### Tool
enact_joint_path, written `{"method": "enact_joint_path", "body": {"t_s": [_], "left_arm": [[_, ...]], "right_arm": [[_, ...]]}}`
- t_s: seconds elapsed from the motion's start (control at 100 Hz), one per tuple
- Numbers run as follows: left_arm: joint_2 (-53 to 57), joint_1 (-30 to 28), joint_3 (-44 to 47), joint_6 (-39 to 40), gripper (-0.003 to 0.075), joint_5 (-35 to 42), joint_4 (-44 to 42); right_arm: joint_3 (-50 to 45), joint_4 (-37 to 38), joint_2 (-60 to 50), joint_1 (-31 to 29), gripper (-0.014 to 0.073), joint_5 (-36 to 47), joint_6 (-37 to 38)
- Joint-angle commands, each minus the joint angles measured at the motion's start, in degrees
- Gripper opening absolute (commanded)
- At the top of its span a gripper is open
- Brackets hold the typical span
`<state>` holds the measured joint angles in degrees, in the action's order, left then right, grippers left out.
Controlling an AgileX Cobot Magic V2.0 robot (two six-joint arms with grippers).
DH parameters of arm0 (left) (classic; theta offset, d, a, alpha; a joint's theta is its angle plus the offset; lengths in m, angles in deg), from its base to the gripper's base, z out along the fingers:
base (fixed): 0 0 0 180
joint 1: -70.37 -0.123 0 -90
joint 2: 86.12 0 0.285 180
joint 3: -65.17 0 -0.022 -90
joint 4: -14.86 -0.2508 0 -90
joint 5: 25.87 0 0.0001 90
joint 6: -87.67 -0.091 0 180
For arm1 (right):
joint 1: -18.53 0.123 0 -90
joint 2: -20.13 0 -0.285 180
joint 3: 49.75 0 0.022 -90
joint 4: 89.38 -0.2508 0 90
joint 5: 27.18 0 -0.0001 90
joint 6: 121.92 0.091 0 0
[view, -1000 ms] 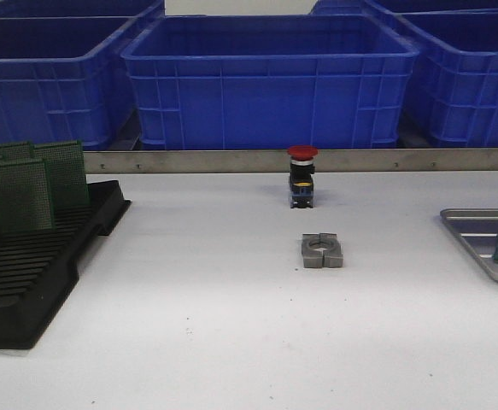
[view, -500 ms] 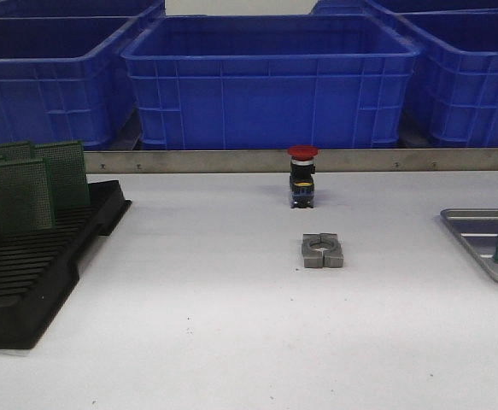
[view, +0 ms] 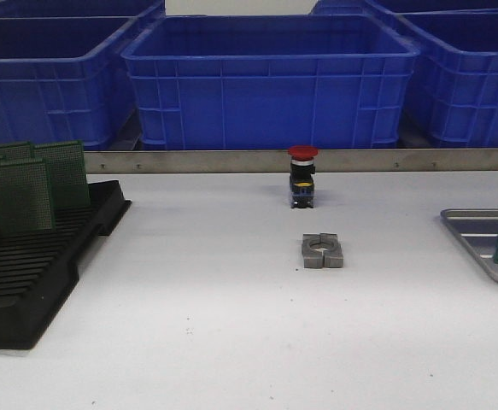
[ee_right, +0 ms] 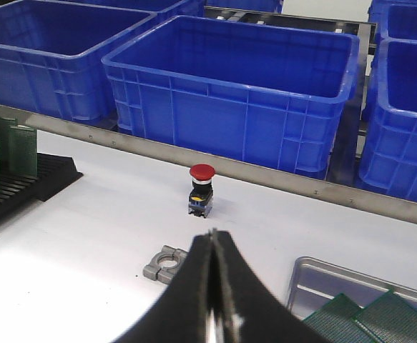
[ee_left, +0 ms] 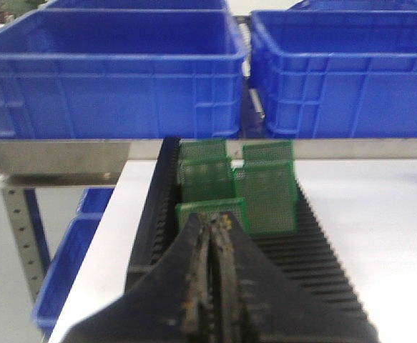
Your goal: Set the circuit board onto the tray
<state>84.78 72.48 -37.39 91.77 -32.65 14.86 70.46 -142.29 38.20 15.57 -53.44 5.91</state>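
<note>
Here both the left claw [ee_left: 213,286] and right claw [ee_right: 214,300] are pressed together, holding nothing

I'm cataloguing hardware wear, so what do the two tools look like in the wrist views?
Both are black, with two fingers tapering to a narrow wedge. The left tool has brownish, rust-like grime along its inner edges. The right tool looks cleaner, with a pale seam between the fingers. No cables or markings visible.

At left, slotted rack [view: 35,265] with circuit boards [view: 31,188] upright in far slots. At centre, split clamp block [view: 322,251], push button [view: 301,176] just behind. At right edge, tray [view: 475,235] holding boards [ee_right: 365,318]. Farthest back, bins [view: 270,77] behind rail [view: 231,161].
</note>
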Motion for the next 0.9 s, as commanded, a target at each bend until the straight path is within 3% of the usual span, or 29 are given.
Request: {"method": "enact_joint_path", "body": {"t_s": [0.0,0.39,0.89], "left_arm": [[3.7,-1.5,1.1,1.8,-0.0020,0.6,-0.6],[3.3,0.1,1.1,1.6,-0.0020,-3.1,0.0],[3.3,0.2,1.1,1.6,-0.0020,-1.5,1.7]], "right_arm": [[1.4,-1.3,0.5,0.0,-0.0060,2.3,-0.6],[1.4,-1.3,0.7,0.0,-0.0060,2.1,-0.6],[1.4,-1.3,0.7,0.0,-0.0060,2.1,-0.6]]}}
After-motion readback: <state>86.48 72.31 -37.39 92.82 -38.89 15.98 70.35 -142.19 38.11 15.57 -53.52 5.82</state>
